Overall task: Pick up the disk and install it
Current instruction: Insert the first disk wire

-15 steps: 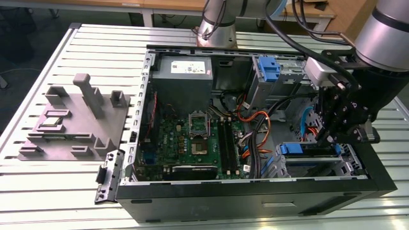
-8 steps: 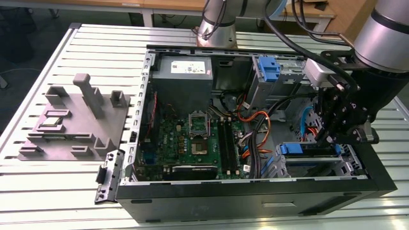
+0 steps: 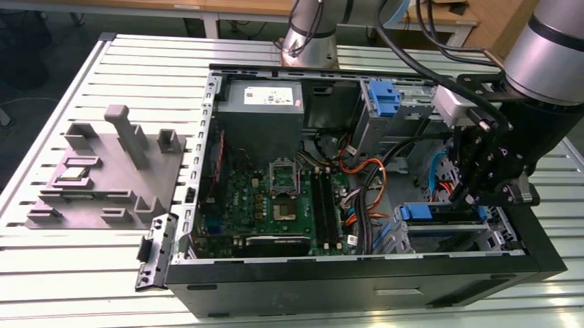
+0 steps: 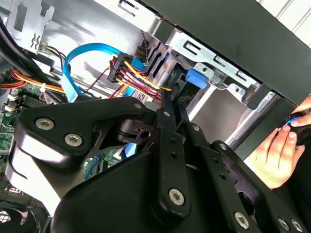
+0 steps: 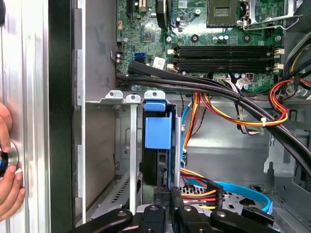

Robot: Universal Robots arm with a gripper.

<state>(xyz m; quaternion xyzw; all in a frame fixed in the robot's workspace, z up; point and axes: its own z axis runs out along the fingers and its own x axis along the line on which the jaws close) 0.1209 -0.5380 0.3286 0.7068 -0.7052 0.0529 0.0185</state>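
Exterior view: gripper (image 3: 488, 198) is hanging over the case (image 3: 365, 287) corner bay, just above the disk (image 3: 438, 213) sitting between the bay walls. Its jaws are nearly closed. First wrist view: disk (image 5: 158, 141) is standing edge-on in the bay, straight ahead of the gripper (image 5: 167, 213).

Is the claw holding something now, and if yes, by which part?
Most likely yes. The claw is low in the drive bay at the blue-railed disk, but which part it holds cannot be made out.

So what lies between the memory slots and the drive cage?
A bundle of black cables crosses there, between the memory slots and the drive cage, with orange and yellow wires beside it, in the first wrist view.
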